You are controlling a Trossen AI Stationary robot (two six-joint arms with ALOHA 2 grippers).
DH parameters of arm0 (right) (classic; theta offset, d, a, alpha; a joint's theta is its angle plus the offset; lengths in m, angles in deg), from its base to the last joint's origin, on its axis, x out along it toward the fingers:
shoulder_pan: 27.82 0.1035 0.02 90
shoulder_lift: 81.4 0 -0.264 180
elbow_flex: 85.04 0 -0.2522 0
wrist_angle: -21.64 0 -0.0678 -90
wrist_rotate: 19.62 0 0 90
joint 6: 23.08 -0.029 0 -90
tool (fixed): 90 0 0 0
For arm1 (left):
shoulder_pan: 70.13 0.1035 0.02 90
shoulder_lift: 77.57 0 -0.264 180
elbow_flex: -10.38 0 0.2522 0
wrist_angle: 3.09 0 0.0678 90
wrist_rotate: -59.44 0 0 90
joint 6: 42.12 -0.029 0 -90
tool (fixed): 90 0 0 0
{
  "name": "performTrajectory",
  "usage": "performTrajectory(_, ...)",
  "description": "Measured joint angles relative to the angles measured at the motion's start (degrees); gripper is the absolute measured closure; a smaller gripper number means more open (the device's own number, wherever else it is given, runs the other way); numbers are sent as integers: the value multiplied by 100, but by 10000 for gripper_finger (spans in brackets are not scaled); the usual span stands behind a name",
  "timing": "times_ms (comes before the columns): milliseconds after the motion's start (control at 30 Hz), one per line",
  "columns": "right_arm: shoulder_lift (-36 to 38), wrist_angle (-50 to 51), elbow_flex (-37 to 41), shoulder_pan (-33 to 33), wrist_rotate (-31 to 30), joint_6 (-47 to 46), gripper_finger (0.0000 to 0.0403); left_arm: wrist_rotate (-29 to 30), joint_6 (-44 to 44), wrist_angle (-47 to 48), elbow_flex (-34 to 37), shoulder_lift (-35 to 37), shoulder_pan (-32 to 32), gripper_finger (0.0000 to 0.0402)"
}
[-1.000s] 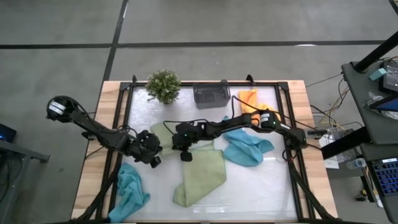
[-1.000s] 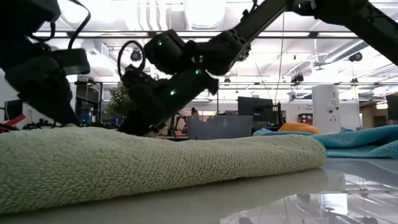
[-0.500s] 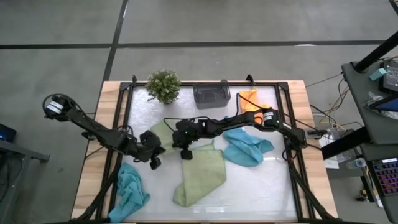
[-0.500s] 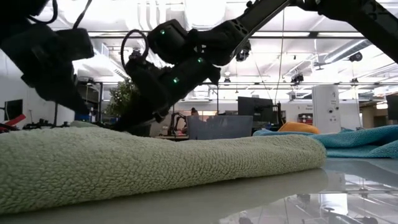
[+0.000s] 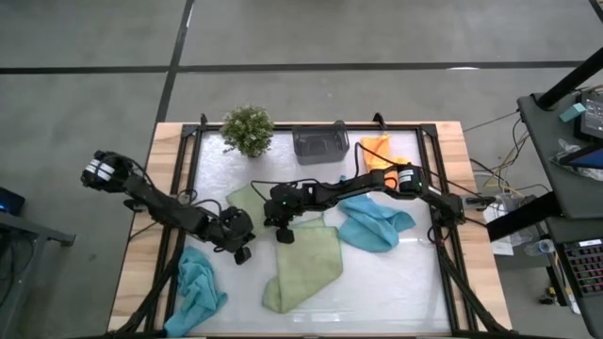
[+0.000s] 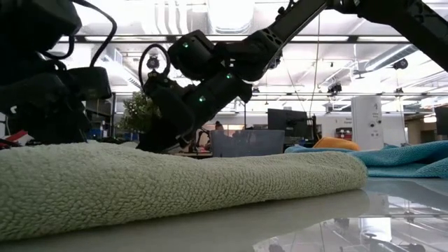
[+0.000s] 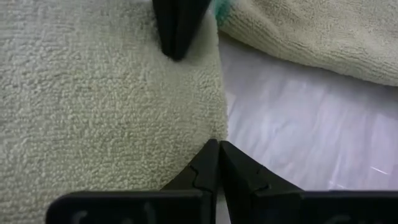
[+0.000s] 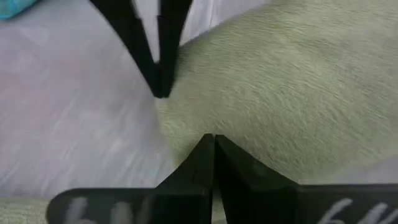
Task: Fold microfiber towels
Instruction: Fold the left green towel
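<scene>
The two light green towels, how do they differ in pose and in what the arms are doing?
The rear light green towel lies flatter, with both the left gripper and right gripper shut at its near corner. The front light green towel is bunched and doubled over, nearer the table's front edge, with no gripper on it. Both share the same colour and nap.

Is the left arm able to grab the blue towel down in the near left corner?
Probably yes. The teal-blue towel lies uncovered just near of the left gripper, with nothing between them; its shut fingers would have to open first.
</scene>
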Motion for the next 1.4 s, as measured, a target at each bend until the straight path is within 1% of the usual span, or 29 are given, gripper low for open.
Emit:
performTrajectory(100,0,2,6,-36,10,-17,394,-29,-16,55,-47,-8,2,398)
performTrajectory(200,57,39,7,-29,-14,24,394,-254,-176,209,-95,204,0,398)
performTrajectory(300,172,173,11,-36,-41,115,394,-424,-325,205,-121,583,-7,398)
performTrajectory(367,256,264,13,-43,-45,163,394,-421,-404,264,-122,869,-4,398)
performTrajectory(500,344,221,14,-40,-40,208,394,-311,-437,787,-127,1408,-2,398)
performTrajectory(567,350,49,14,-43,-39,207,394,-74,-456,1078,-128,1657,-4,398)
performTrajectory(633,350,-170,14,-66,-55,197,394,339,-474,1368,-118,1878,-2,398)
performTrajectory(800,273,-989,14,-131,-771,264,394,1942,-494,2008,-68,2174,2,398)
performTrajectory(867,177,-1365,11,-183,-931,260,394,2431,-485,2020,24,2170,55,398)
performTrajectory(967,-27,-1821,14,-291,-935,18,394,2993,-314,1906,151,1992,261,400)
performTrajectory(1033,-180,-2121,2,-379,-936,-225,394,3240,-52,1756,197,1748,439,401)
performTrajectory(1133,-417,-2233,-123,-484,-939,-551,394,3180,273,1742,201,1388,636,401)
performTrajectory(1300,-614,-2013,-207,-519,-939,-609,394,2891,754,1739,201,780,748,401)
performTrajectory(1400,-614,-1999,-205,-529,-929,-666,394,2863,1037,1741,201,482,748,401)
